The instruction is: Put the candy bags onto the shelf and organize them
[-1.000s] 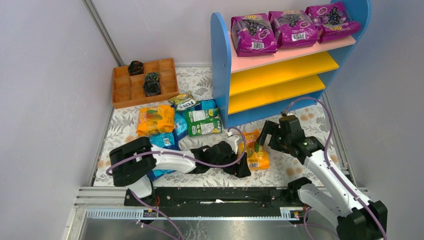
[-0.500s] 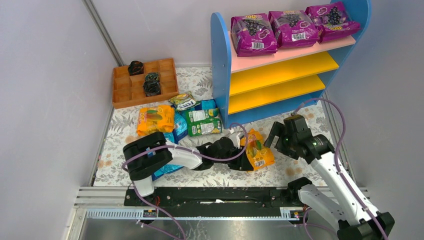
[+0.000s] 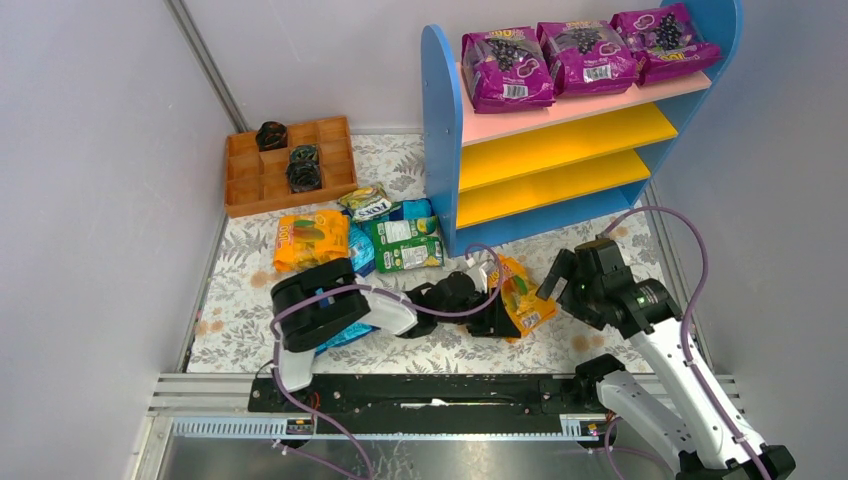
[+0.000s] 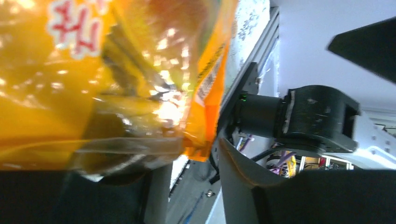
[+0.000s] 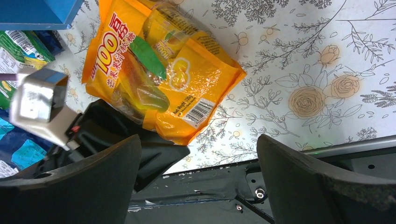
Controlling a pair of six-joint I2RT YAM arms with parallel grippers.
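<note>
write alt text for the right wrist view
An orange candy bag with fruit print lies on a floral mat, its lower-left edge in the left gripper. The right gripper, wide open, frames the foreground; the blue shelf shows top left.

Left hand (image 3: 503,318) low; right hand (image 5: 198,142) spread wide.

Left gripper (image 3: 502,314) grips orange candy bag (image 3: 524,298) near shelf (image 3: 443,130)

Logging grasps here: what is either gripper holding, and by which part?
Possibly the orange candy bag: the left gripper sits at its near edge, but whether it is clamped cannot be told. The right gripper is open, holding nothing.
</note>
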